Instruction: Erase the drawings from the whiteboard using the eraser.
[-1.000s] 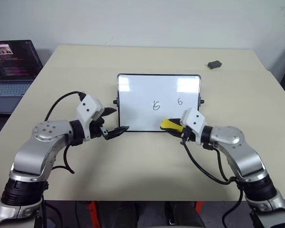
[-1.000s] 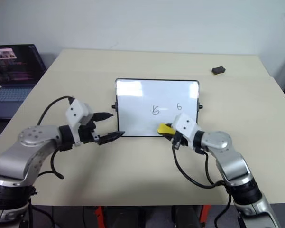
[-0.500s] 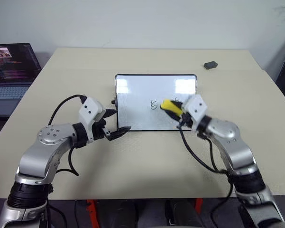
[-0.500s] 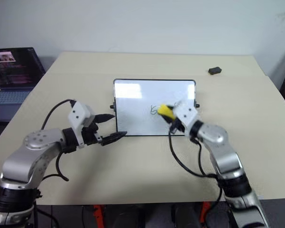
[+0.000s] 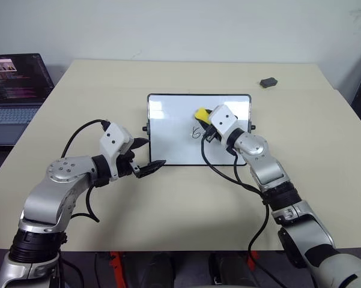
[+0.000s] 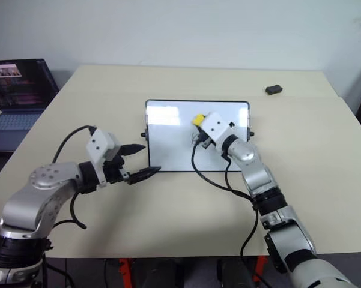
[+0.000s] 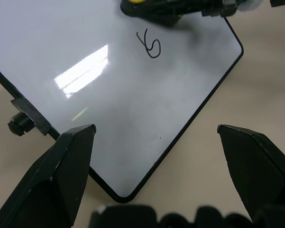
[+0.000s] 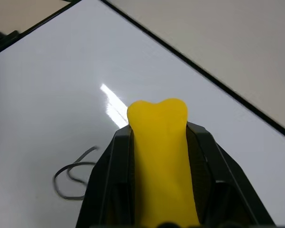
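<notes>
Right hand (image 5: 205, 122), clamped on the yellow block eraser (image 5: 200, 114), has swept inward across the glossy black-framed whiteboard (image 5: 168, 141); one squiggle (image 7: 151, 44) remains just beside the eraser; left hand (image 5: 148, 153) open at the board's near-left corner.

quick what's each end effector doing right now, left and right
Left end effector: open, holding nothing, near the whiteboard's left corner.
Right end effector: closed on the yellow eraser, over the whiteboard.
</notes>
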Motion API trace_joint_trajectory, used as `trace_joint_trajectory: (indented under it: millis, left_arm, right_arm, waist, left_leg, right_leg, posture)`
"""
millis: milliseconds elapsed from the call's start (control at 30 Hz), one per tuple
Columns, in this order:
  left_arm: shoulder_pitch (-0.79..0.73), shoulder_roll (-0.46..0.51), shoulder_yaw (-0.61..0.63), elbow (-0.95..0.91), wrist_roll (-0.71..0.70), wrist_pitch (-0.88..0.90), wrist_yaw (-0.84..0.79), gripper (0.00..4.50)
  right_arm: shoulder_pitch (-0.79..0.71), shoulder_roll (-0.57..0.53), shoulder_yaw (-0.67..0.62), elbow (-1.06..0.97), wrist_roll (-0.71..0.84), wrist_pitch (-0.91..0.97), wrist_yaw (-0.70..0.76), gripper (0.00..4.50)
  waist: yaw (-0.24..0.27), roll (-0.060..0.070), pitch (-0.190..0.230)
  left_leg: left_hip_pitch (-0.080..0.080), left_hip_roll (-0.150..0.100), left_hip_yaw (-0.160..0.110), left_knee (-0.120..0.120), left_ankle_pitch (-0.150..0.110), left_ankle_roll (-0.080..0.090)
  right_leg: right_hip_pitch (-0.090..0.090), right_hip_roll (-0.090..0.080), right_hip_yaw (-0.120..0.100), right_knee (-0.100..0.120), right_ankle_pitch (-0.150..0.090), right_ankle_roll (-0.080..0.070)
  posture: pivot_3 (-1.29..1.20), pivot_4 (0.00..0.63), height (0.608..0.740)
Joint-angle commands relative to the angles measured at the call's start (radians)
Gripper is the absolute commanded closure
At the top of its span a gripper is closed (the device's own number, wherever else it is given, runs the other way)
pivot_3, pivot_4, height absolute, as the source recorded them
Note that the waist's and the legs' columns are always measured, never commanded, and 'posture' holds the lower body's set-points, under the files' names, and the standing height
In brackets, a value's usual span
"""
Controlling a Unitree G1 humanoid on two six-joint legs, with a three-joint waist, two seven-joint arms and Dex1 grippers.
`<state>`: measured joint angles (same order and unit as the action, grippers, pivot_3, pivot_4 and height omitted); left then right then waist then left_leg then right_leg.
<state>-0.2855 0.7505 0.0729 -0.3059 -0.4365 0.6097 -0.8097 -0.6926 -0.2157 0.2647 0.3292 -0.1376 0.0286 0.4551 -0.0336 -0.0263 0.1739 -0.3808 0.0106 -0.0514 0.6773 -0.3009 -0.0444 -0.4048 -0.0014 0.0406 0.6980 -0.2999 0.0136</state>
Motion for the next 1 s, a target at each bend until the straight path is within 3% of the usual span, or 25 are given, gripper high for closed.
trace_joint_trajectory:
  millis: [33, 133, 267, 467, 600, 1000]
  left_arm:
    - [-0.001, 0.017, 0.035, -0.036, -0.008, -0.002, 0.002, 0.0]
    - [0.004, 0.019, 0.037, -0.036, -0.004, -0.003, 0.006, 0.0]
    - [0.013, 0.019, 0.047, -0.037, -0.01, 0.002, 0.013, 0.0]
    - [0.02, 0.023, 0.063, -0.017, -0.004, 0.006, 0.027, 0.0]
    - [0.03, 0.021, 0.063, -0.021, -0.004, 0.005, 0.023, 0.0]
    - [0.041, 0.017, 0.065, -0.048, -0.019, 0.023, 0.028, 0.0]
  right_arm:
    - [0.071, -0.019, 0.059, 0.042, -0.027, 0.013, 0.067, 3.38]
    - [0.111, -0.041, 0.098, 0.033, -0.045, 0.007, 0.111, 3.38]
    - [0.112, -0.045, 0.1, 0.008, -0.042, 0.003, 0.118, 3.38]
    - [0.017, -0.015, -0.03, -0.04, 0.051, -0.151, 0.043, 3.38]
    - [-0.039, -0.013, -0.088, 0.036, 0.041, -0.21, -0.034, 3.38]
    - [0.065, -0.032, 0.011, 0.13, -0.043, -0.144, 0.034, 3.38]
  waist:
    - [0.0, 0.0, 0.0]
    - [0.0, 0.0, -0.001]
    - [-0.002, 0.0, 0.0]
    - [-0.002, 0.0, 0.001]
    - [-0.001, 0.0, 0.001]
    - [-0.004, -0.001, 0.0]
  left_leg:
    - [0.001, 0.0, 0.0, 0.0, 0.0, 0.0]
    - [0.004, 0.0, 0.0, 0.001, 0.0, 0.0]
    - [0.022, 0.0, -0.001, -0.001, 0.0, 0.0]
    - [0.018, 0.0, -0.001, 0.0, 0.001, 0.001]
    - [0.016, 0.0, -0.001, -0.001, 0.0, 0.0]
    - [0.016, 0.001, 0.0, -0.013, 0.0, 0.0]
  right_leg:
    - [0.0, 0.0, 0.0, 0.001, 0.0, 0.0]
    - [0.004, 0.0, 0.0, 0.002, 0.0, 0.0]
    - [0.021, 0.0, 0.0, -0.001, 0.0, 0.0]
    - [0.019, 0.001, 0.0, 0.0, 0.0, 0.0]
    - [0.016, 0.001, 0.0, -0.002, 0.0, 0.001]
    - [0.017, 0.0, 0.0, -0.014, 0.0, 0.0]
  posture:
    - [0.0, 0.15, 0.74]
    - [0.0, 0.15, 0.74]
    - [0.0, 0.15, 0.74]
    - [0.0, 0.15, 0.74]
    - [0.0, 0.15, 0.74]
    - [0.0, 0.15, 0.74]
